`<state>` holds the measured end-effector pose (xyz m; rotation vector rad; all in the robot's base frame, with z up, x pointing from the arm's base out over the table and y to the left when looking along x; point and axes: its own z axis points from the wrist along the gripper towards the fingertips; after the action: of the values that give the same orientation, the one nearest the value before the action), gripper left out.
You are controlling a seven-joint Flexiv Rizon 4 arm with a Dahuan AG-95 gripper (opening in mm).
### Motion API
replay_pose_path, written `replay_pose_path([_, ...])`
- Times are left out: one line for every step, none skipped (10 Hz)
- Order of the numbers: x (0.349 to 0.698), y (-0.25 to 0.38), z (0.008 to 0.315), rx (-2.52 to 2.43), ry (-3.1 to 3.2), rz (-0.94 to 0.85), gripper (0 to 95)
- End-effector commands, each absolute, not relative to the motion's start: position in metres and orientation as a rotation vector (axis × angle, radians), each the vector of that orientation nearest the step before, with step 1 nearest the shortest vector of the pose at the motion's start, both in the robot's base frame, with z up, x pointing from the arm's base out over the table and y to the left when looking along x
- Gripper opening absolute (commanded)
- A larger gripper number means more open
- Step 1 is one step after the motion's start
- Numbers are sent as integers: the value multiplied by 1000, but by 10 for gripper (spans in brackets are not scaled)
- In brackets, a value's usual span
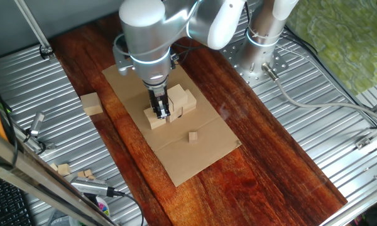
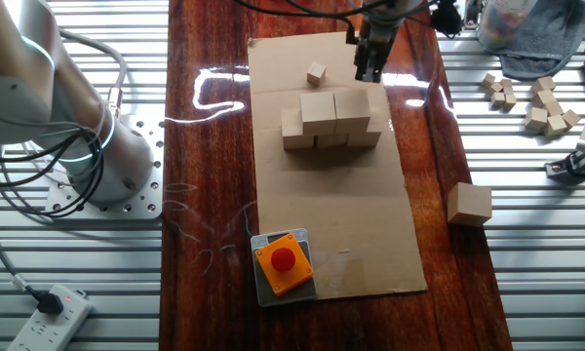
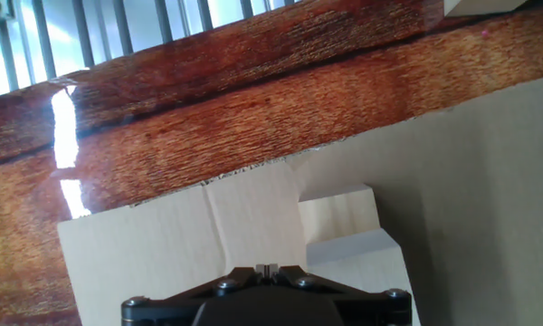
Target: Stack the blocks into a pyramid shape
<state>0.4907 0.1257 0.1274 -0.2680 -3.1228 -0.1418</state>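
Gripper [image 1: 161,113] hangs straight down over the cardboard sheet [image 1: 204,154], tips in the air, clear of the block pile [image 1: 171,107]. In the fixed view w/ the arm in front, the dark fingers only overlap the pile's front blocks in view; can't tell if they're spread or pinching anything. Hand view settles it: the gripper body at 6 o'clock, fingertips in frame, closed together.

Pile in the other fixed view [image 2: 330,119]: bottom row of blocks on the cardboard, two more blocks on top side by side, touching. Gripper [image 2: 369,64] there shows at approx 1 o'clock from the pile, close behind it.

One more block of that size [image 2: 468,204] lies off the cardboard at the wood/metal edge, approx 4 o'clock from the pile, well apart. Tiny cube [image 2: 316,74] sits on the cardboard at 12 o'clock from the pile, near it. Orange box [image 2: 282,262] w/ red button at approx 7 o'clock, on the cardboard's near corner.

Hand view: pale block [image 3: 348,231] on cardboard, just right of centre.
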Motion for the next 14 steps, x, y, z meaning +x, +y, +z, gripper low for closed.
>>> replay_pose_path([491, 125, 128, -253, -3121, -128, 0])
replay_pose_path([491, 125, 128, -235, -3119, -115, 0])
replay_pose_path([491, 125, 128, -204, -3118, -97, 0])
replay_pose_path([491, 125, 128, -174, -3106, -92, 0])
replay_pose_path([491, 125, 128, -129, -3087, -88, 0])
replay_pose_path([491, 125, 128, -96, -3079, -88, 0])
replay_pose_path([491, 125, 128, -66, -3068, -88, 0])
replay_pose_path([491, 125, 128, -62, -3056, -90, 0])
replay_pose_path([491, 125, 128, -58, -3042, -92, 0])
replay_pose_path([491, 125, 128, -54, -3033, -105, 0])
replay_pose_path([491, 125, 128, -48, -3030, -106, 0])
replay_pose_path([491, 125, 128, -49, -3030, -108, 0])
replay_pose_path([491, 125, 128, -43, -3029, -109, 0])
replay_pose_path([491, 125, 128, -29, -3032, -108, 0])
